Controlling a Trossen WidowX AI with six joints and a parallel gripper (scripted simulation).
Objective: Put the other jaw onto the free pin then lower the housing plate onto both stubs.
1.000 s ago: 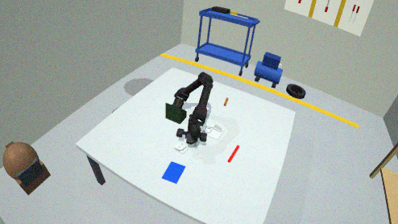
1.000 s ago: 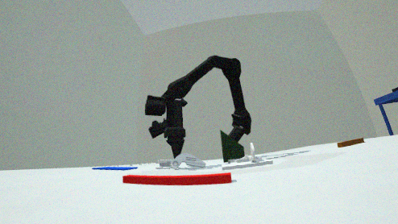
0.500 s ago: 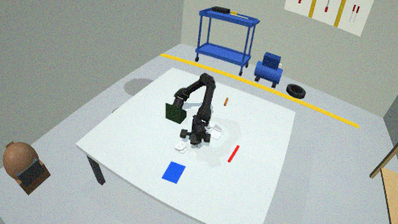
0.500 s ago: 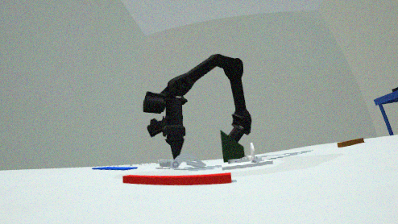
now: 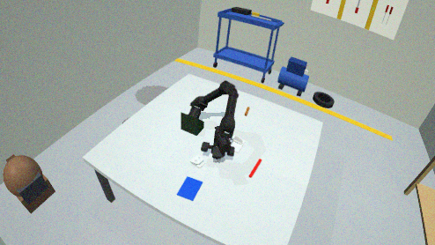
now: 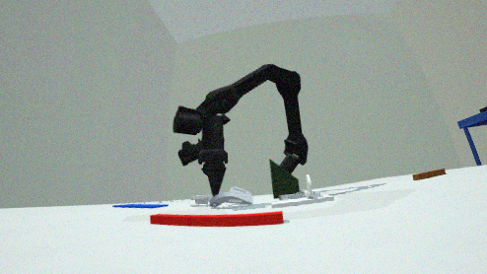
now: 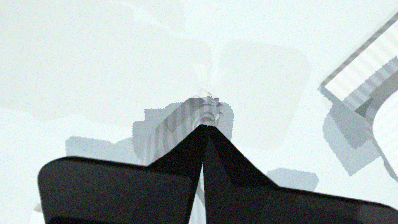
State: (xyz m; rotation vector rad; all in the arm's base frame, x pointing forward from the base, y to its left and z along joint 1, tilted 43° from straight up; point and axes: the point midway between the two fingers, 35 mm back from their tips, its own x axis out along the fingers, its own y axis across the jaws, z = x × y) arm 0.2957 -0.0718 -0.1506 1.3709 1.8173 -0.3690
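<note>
You've got pale grey-green walls (image 5: 132, 26) (image 6: 89, 99) around you, and a white table (image 5: 145, 150) (image 6: 345, 246) standing on a blue-grey floor (image 5: 66, 132). Across that floor runs a yellow stripe (image 5: 282, 92), and beyond it, there's your blue two-tier cart (image 5: 251, 59) (image 6: 470, 121), a black case (image 5: 241, 11) up on top! Just beside it sits a blue compressor (image 5: 293, 79), then a black tire (image 5: 323, 106) lying flat. Up on the wall, you see a pale panel (image 5: 383, 24) with yellow strips and red-handled tools. Wooden furniture (image 5: 427, 207) edges in at right, and soft shadows spread over your tabletop.
</note>
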